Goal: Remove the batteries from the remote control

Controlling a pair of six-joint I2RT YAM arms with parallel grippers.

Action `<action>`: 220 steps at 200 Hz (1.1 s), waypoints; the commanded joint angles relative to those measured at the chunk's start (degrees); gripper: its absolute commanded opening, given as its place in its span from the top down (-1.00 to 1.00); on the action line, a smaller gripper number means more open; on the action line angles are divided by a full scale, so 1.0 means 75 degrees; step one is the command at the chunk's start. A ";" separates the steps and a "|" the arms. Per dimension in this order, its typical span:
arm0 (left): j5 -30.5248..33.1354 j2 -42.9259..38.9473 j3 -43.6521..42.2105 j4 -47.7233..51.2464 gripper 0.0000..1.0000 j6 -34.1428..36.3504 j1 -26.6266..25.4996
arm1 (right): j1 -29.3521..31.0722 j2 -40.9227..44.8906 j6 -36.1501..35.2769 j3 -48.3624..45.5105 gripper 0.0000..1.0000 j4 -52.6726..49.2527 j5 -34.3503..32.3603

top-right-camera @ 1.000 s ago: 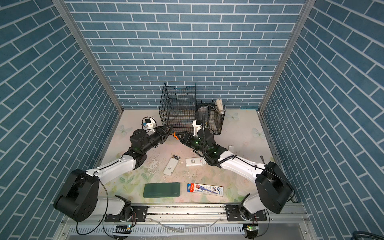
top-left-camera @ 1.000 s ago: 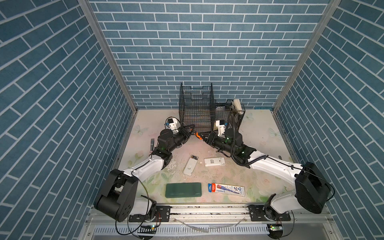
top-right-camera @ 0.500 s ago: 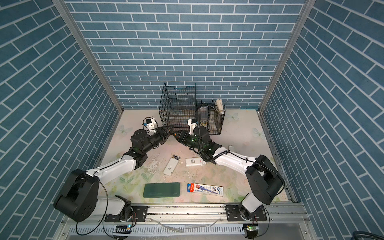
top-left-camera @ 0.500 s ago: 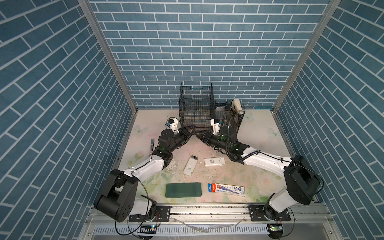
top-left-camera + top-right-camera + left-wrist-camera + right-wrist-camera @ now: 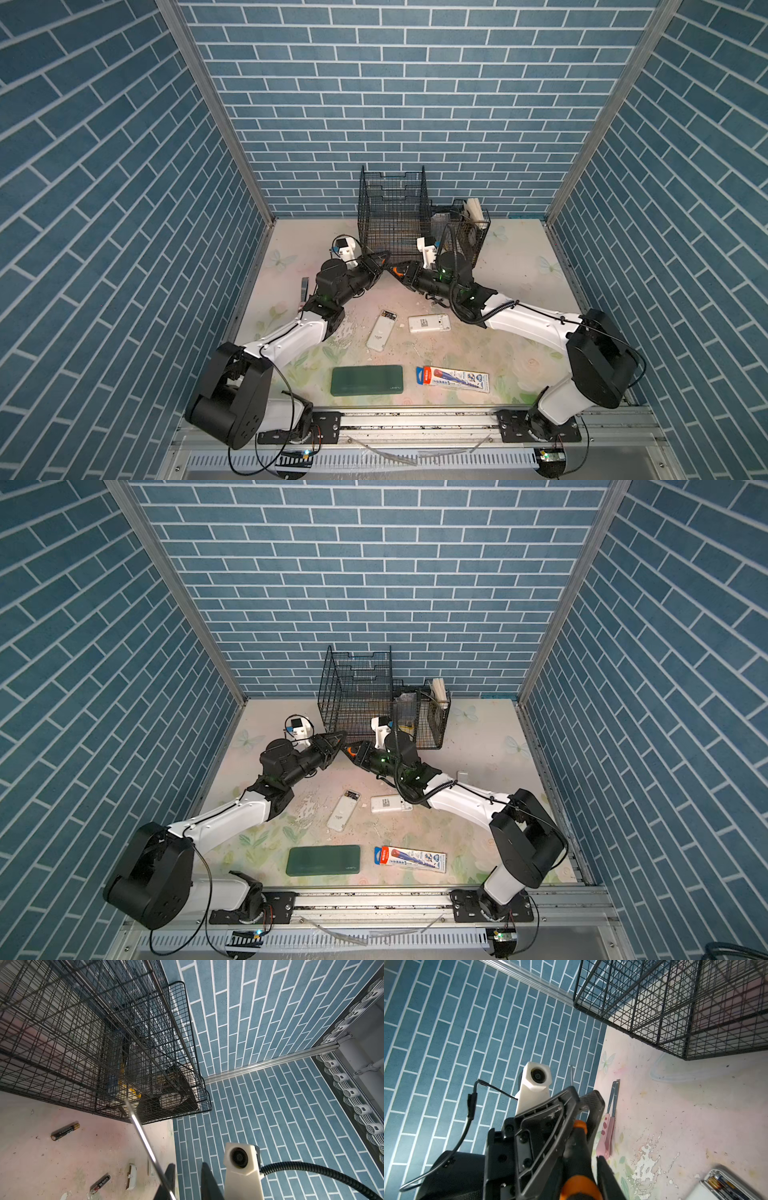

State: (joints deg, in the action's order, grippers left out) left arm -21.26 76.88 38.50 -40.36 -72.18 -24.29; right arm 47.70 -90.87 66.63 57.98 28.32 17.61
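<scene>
An orange-and-black-handled screwdriver hangs between both grippers in front of the wire basket. My left gripper is shut on the front of its handle, and the steel shaft sticks out past the fingers. My right gripper is shut on the rear of the handle, with one finger pressed against the orange part. Two batteries lie loose on the table. A white remote control lies face down with its compartment open, and batteries sit inside. A second remote lies beside it.
A tall wire basket and a lower mesh basket stand at the back. A green case and a printed box lie near the front edge. Pink-handled tweezers lie by the left wall. A white cover piece lies near the loose batteries.
My right gripper has moved left up to the left gripper, and its jaws have narrowed around the screwdriver handle. The left arm has stayed put.
</scene>
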 commanded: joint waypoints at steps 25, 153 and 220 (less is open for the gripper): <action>-0.0051 -0.1104 -0.0157 0.1377 0.02 0.1085 0.0367 | -0.0224 0.0819 -0.0505 -0.0277 1.00 -0.0868 -0.0524; -0.0172 -0.3153 -0.0713 0.4317 0.00 0.1755 0.0819 | -0.0425 0.2699 -0.3440 -0.0657 1.00 -0.3990 -0.0461; -0.0302 -0.3008 -0.0977 0.3835 -0.06 0.1278 0.0816 | -0.0179 0.3174 -0.4824 -0.0561 1.00 -0.4672 -0.0378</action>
State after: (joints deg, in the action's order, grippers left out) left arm -22.33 53.32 32.10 -9.76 -61.41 -18.61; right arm 45.36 -68.16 36.84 53.98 -3.81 14.87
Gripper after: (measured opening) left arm 0.527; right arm 0.227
